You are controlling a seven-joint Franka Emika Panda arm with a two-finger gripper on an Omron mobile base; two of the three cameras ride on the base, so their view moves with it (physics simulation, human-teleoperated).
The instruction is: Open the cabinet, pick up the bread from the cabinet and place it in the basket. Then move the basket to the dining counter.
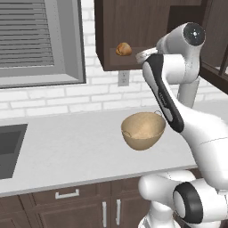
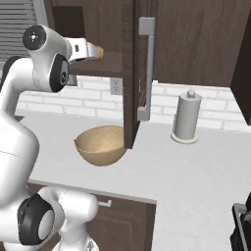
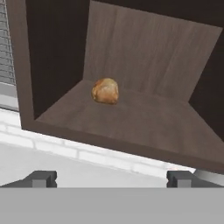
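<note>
Cabinet open, bread on its shelf, claw spread wide in front.

Cabinet door stands swung out; handle faces the right base camera. Bread sits on the cabinet floor, toward the back-left corner, untouched. Gripper is level with the cabinet's front edge, fingers far apart, holding nothing. Basket rests on the worktop below the cabinet. Paper towel roll stands right of the door.

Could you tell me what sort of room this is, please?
A kitchen, most likely: a wall cabinet stands open with bread on its shelf, above a white worktop with a sink and paper towel holder.
</note>
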